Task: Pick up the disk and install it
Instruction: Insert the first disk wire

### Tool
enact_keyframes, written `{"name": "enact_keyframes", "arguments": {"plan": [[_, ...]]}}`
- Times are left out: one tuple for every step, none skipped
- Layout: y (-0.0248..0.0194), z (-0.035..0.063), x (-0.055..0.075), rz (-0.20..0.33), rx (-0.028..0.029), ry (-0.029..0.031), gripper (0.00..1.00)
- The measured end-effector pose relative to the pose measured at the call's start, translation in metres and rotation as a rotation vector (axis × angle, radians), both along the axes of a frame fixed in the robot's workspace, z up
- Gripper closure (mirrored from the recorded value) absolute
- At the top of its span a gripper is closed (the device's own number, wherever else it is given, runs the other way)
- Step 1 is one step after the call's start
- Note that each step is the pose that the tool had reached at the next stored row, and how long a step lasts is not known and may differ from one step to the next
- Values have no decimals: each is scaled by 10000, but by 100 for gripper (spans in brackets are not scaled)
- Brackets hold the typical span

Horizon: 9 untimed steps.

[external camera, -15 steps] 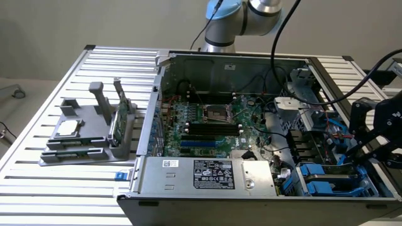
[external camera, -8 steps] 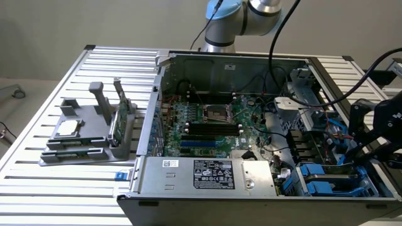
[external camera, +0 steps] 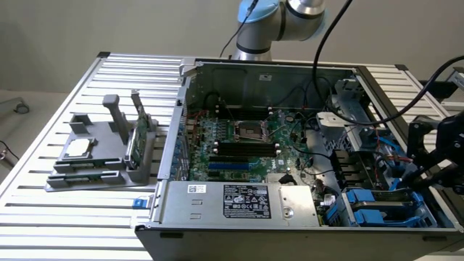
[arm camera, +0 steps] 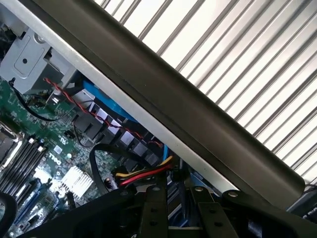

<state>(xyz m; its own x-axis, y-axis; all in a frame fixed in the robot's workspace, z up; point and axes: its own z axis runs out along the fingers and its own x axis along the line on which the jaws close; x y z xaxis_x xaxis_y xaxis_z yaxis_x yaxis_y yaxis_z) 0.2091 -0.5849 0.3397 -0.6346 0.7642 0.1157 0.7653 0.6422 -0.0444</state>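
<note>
Open desktop computer case (external camera: 181, 109) sits on a slatted aluminium table (external camera: 73, 217). Inside it are the motherboard (external camera: 239, 141), a CPU socket (external camera: 245, 129) and, along the near wall, a labelled power supply (external camera: 239, 201). The robot arm (external camera: 268, 22) rises behind the case.

The gripper (external camera: 419, 182) is low over the case's corner on the exterior view's right, just above the blue drive bay. Jaw state: cannot tell. They look a little apart in the wrist view, but the gap is dark.

The disk (external camera: 381, 205): a grey slab edged in blue lies in that bay, just below the gripper. This is probably it, though the corner is cluttered. I can't tell whether the gripper touches it.

On the exterior view's left, well apart from the case, a grey holder tray (external camera: 73, 179) carries a small square chip (external camera: 80, 147) lying flat and a green circuit stick (external camera: 138, 138) standing on edge.

The wrist view looks along the case's dark top edge (arm camera: 173, 99). Below it are a red-and-black twisted wire (arm camera: 74, 99), a yellow-red cable bundle (arm camera: 143, 173) and a finned heatsink (arm camera: 77, 178) on the board.
</note>
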Motion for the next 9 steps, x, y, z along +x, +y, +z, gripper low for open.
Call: {"name": "enact_keyframes", "arguments": {"plan": [[0, 0, 6, 111, -1, 0, 76], [0, 0, 10, 223, -1, 0, 76], [-1, 1, 11, 320, -3, -1, 76], [-1, 0, 12, 427, -2, 0, 76], [-1, -1, 12, 529, -2, 1, 76], [-1, -3, 13, 632, -2, 2, 76], [-1, -6, 13, 736, -3, 2, 76], [-2, -9, 13, 842, -4, 2, 76], [-3, -13, 13, 935, -4, 2, 76]]}}
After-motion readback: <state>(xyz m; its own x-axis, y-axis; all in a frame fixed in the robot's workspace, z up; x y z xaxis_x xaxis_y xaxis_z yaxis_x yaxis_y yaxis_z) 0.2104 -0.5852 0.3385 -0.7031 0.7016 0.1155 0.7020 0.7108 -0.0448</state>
